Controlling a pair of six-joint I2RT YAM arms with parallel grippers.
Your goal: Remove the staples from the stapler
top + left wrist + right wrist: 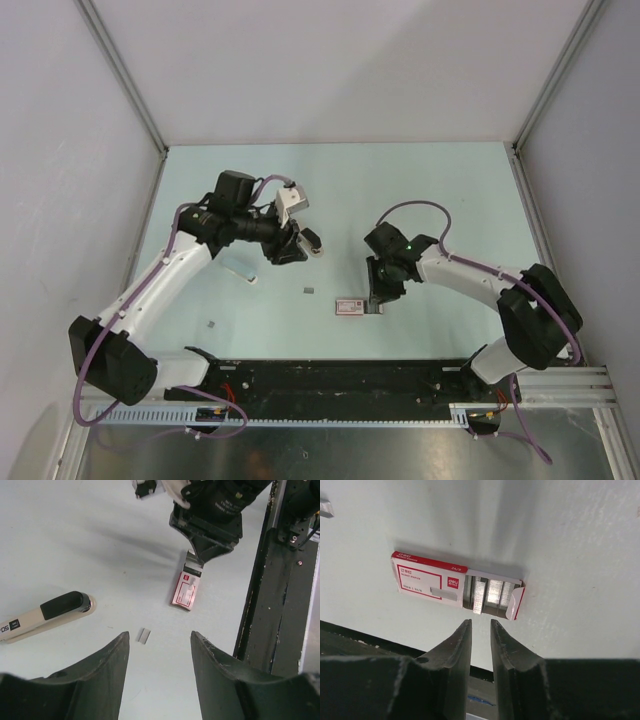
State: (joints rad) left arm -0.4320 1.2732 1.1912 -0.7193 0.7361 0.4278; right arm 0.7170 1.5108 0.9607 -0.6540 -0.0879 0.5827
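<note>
- Two staplers (45, 612).
- Two small loose grey bits of staples lying apart: one (308, 290), the other (211, 324).
- One pinkish-red and white box (427, 582).
- At least three silvery staple strips (495, 592) showing side by side in the box's open end.
- Two arms, each with one gripper: left gripper (157, 645), right gripper (479, 626).

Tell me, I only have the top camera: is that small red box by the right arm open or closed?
Observer: Open. The box has its flap out and rows of staples show inside.
Operator: Is the right gripper holding anything?
Observer: No, the right gripper has a narrow empty gap, just short of that open end.
Operator: And the left one?
Observer: The left gripper is part open and empty, a loose staple strip lying just ahead.
</note>
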